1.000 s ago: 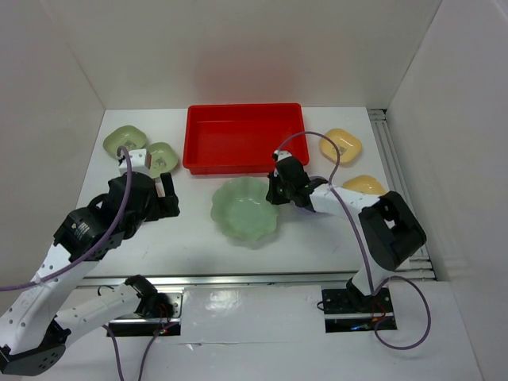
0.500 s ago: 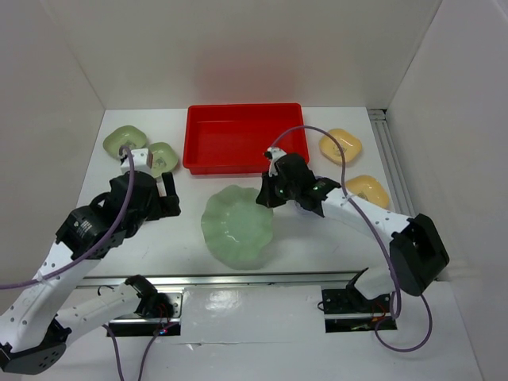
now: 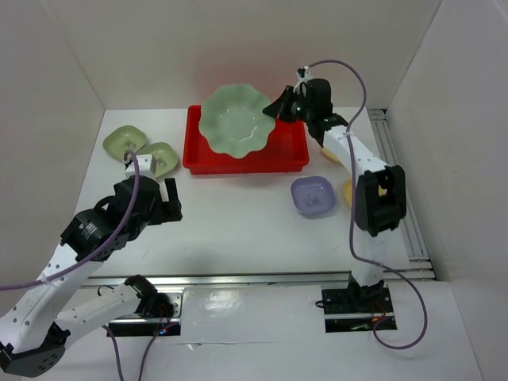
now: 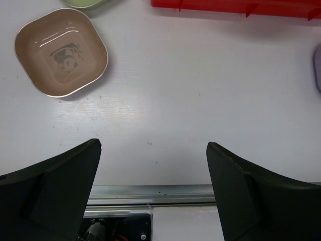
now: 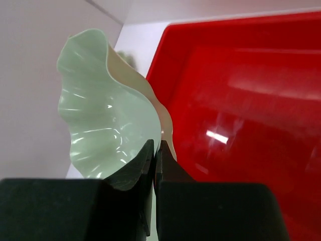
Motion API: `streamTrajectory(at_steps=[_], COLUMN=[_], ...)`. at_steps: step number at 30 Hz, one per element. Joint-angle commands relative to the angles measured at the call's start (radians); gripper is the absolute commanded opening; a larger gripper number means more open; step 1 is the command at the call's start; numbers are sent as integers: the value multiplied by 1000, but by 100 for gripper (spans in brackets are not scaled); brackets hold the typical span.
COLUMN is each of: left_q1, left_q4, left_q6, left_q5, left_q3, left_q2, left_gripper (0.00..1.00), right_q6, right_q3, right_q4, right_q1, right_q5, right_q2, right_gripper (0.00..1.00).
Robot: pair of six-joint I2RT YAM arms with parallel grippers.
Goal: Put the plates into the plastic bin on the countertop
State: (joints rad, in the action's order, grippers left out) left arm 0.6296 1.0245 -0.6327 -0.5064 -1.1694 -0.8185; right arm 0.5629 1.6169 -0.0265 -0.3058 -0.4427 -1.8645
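Note:
My right gripper (image 3: 278,111) (image 5: 156,145) is shut on the rim of the large pale-green scalloped plate (image 3: 236,119) (image 5: 105,113). It holds the plate tilted on edge above the red plastic bin (image 3: 270,159) (image 5: 241,100), which has nothing lying in it. My left gripper (image 3: 163,202) (image 4: 153,145) is open and empty, well above the white countertop (image 3: 238,222). A pinkish-tan small plate (image 4: 60,52) lies ahead and left of it in the left wrist view; my arm hides it from above. Two small pale-green plates (image 3: 127,141) (image 3: 163,156) lie left of the bin.
A lavender small plate (image 3: 312,195) lies right of centre, its edge showing in the left wrist view (image 4: 318,65). Two yellow-orange plates (image 3: 328,151) (image 3: 347,193) are partly hidden behind my right arm. White walls close in the sides and back. A metal rail (image 3: 238,278) runs along the near edge.
My right gripper has lifted the large green plate off the countertop and carried it back over the red bin, stretching the arm out. The lavender plate now shows. The left arm barely moved.

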Motion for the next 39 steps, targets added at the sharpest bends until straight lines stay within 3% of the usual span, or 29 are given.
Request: streamTrajectory(at_steps=[1, 8, 11, 15, 19, 21, 24, 26, 29, 36, 39], left_q1=[-2, -2, -2, -2, -2, -2, -2, -2, -2, -2, -2], left_q4=[-43, -61, -61, -70, -70, -79, -89, -89, -98, -109, -132], left_q6=[-5, -5, 4, 4, 4, 4, 4, 13, 13, 13, 13], left_q5=[32, 63, 74, 74, 85, 95, 108, 118, 129, 158, 180], left_q3=[-4, 28, 51, 51, 51, 51, 51, 51, 51, 51, 51], left_q2=[33, 42, 51, 61, 61, 51, 41, 30, 30, 21, 21], left_gripper=[100, 100, 100, 100, 100, 100, 100, 100, 100, 100, 100], right_q6=[75, 135, 101, 101, 101, 101, 82, 66, 36, 14, -17], right_q3=[161, 409, 508, 518, 509, 480, 471, 483, 492, 379, 342], right_q4=[83, 73, -6, -15, -6, 6, 17, -19, -67, -81, -150], right_q1=[43, 119, 119, 128, 128, 119, 109, 100, 100, 100, 77], right_q5=[-45, -85, -73, -73, -111, -120, -139, -139, -117, -84, -15], right_q2=[-157, -471, -531, -568, -581, -581, -552, -541, -503, -375, -299], right_gripper=[0, 0, 0, 1, 19, 21, 52, 54, 69, 71, 87])
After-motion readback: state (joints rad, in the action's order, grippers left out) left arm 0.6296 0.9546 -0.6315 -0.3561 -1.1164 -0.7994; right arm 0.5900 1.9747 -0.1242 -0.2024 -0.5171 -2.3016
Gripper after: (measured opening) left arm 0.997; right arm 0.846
